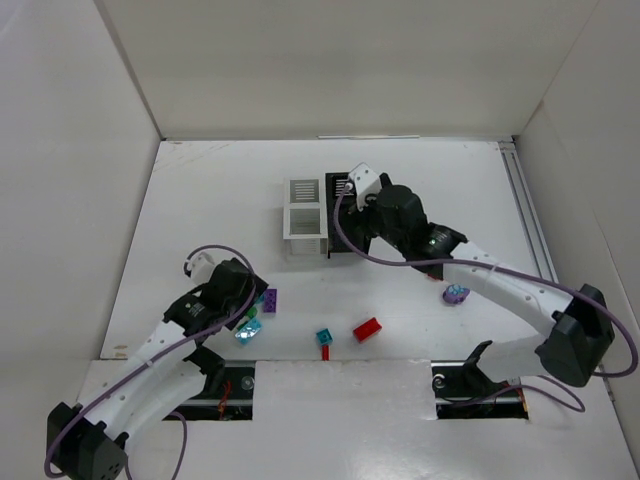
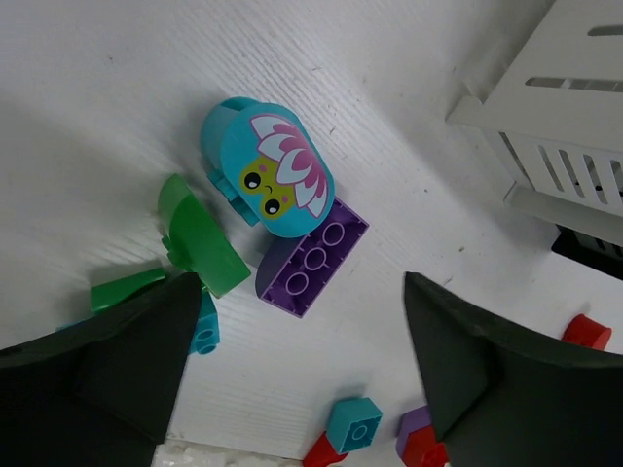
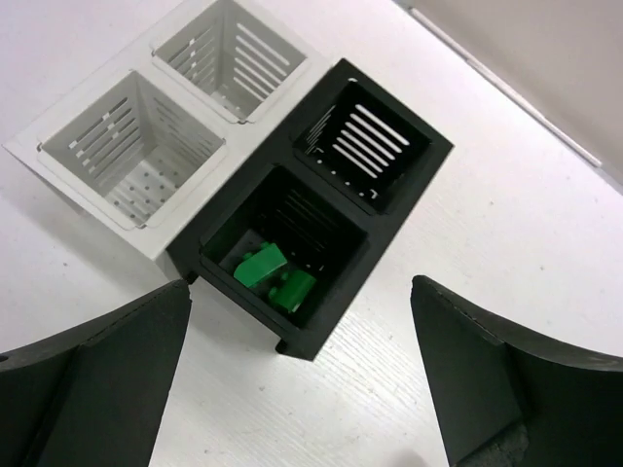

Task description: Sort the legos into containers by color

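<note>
Black fingers of my right gripper (image 3: pixel 300 284) stand wide apart with nothing between them, released. Straight below that gap sits the near compartment of the black bin (image 3: pixel 229 289), with two green bricks (image 3: pixel 261 265) lying tilted against each other on its floor. The compartment beyond them looks bare, and the white bin (image 3: pixel 195 97), touching the black one on my left, shows nothing inside. My left gripper (image 2: pixel 302 279) is spread open too, holding nothing. A purple brick (image 2: pixel 311 258) lies hollow side up right under its gap. A rounded cyan brick (image 2: pixel 277 175) printed with a pink flower and a small face lies just ahead of the purple one and seems to overlap its far end. Green pieces (image 2: pixel 200 238) lie flat by my left-hand finger, and a small cyan cube (image 2: pixel 352 423) and red bricks (image 2: pixel 587 331) lie farther out. The risk I see is on the left: closing here could pinch purple and cyan together, so two colours would travel to one compartment. My finger could also shove the green pieces aside, and the glossy rounded cyan brick looks likely to slip. On the right, my jaws could clip the black bin's rim and shift it.
</note>
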Controlling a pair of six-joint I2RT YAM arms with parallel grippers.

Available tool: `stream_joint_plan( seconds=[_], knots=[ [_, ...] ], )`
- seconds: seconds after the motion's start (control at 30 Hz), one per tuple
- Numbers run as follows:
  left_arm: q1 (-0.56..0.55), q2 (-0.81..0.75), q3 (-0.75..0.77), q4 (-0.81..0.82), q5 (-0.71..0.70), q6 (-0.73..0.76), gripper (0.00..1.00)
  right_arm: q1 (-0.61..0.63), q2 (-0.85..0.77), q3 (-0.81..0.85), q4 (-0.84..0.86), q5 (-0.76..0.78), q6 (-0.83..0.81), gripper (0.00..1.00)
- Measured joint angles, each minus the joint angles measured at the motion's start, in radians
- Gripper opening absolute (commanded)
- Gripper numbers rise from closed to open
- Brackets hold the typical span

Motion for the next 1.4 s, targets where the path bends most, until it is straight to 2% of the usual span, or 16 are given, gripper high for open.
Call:
stream_joint_plan(
  seconds=[0.17,0.37,0.6,0.8,0.87,0.97,1.03,1.17,1.4],
  knots=[
    [0.0,0.002,0.0,-0.011,0.007,-0.057,0.6,0.0,-0.077,-0.052,-0.004,0.039,0.003,0.99],
    [0.0,0.089,0.0,-0.031,0.018,-0.122,0.57,-0.003,-0.111,-0.126,-0.053,0.061,0.02,0.99],
    [0.0,0.229,0.018,-0.062,0.016,-0.184,0.45,-0.042,-0.121,-0.19,-0.085,0.041,0.041,0.99],
    [0.0,0.237,0.04,-0.075,-0.006,-0.224,0.43,-0.085,-0.105,-0.2,-0.086,-0.018,0.045,0.99],
    [0.0,0.236,0.04,-0.076,-0.016,-0.235,0.5,-0.096,-0.097,-0.201,-0.085,-0.04,0.044,0.99],
    [0.0,0.235,0.04,-0.076,-0.029,-0.248,0.51,-0.116,-0.094,-0.21,-0.085,-0.067,0.043,0.99],
    [0.0,0.237,0.04,-0.076,-0.031,-0.253,0.48,-0.134,-0.095,-0.214,-0.087,-0.082,0.043,0.99],
    [0.0,0.264,0.041,-0.077,-0.032,-0.259,0.35,-0.167,-0.1,-0.225,-0.085,-0.1,0.043,0.99],
    [0.0,0.375,0.05,-0.079,-0.004,-0.256,0.33,-0.217,-0.131,-0.257,-0.085,-0.131,0.041,0.99]
  ],
)
